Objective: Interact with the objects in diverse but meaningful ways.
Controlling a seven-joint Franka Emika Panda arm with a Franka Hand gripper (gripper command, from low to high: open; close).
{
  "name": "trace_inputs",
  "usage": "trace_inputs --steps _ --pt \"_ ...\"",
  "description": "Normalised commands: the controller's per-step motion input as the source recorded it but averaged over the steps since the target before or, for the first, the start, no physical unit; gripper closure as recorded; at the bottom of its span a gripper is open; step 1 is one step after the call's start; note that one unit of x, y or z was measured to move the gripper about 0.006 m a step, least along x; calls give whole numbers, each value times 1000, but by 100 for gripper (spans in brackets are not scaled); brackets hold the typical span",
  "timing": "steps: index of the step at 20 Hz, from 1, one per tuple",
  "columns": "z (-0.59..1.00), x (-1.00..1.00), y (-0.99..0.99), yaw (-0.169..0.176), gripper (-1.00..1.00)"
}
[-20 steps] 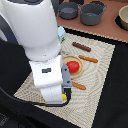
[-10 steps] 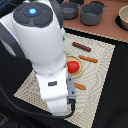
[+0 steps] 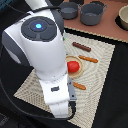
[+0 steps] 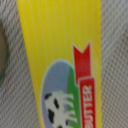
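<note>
**Down over the butter box**

My arm point(image 3: 42, 60) has swung lower and nearer the front edge of the woven mat point(image 3: 102, 65) than it was a second ago, and its white bulk now fills about a third of the exterior view. That drop has brought my wrist camera right onto the yellow butter box point(image 4: 60, 55), which fills a little over half of the wrist view and lies flat on the mat's weave. I judge I am closing in on it as the next thing to handle, though no contact shows yet.

My claw itself I cannot make out: the arm's own body hides it in the exterior view and no fingers show at the wrist, so whether it is spread or clenched I cannot tell.

Behind my arm, the tan plate point(image 3: 86, 72) carries the red tomato point(image 3: 73, 66). A brown sausage stick point(image 3: 81, 47) lies further back on the mat, and two grey pots point(image 3: 92, 14) stand on the wooden surface beyond.

On the box the word "BUTTER" point(image 4: 86, 102) reads in white on a red ribbon, beside a black-and-white cow point(image 4: 56, 109) on a blue and green oval. The picture is blurred, so any smaller print is lost.
</note>
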Motion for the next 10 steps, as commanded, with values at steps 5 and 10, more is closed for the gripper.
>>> trace_inputs --steps 5,10 --pt "-247 81 -10 35 100" --pt "-62 181 -78 2 100"
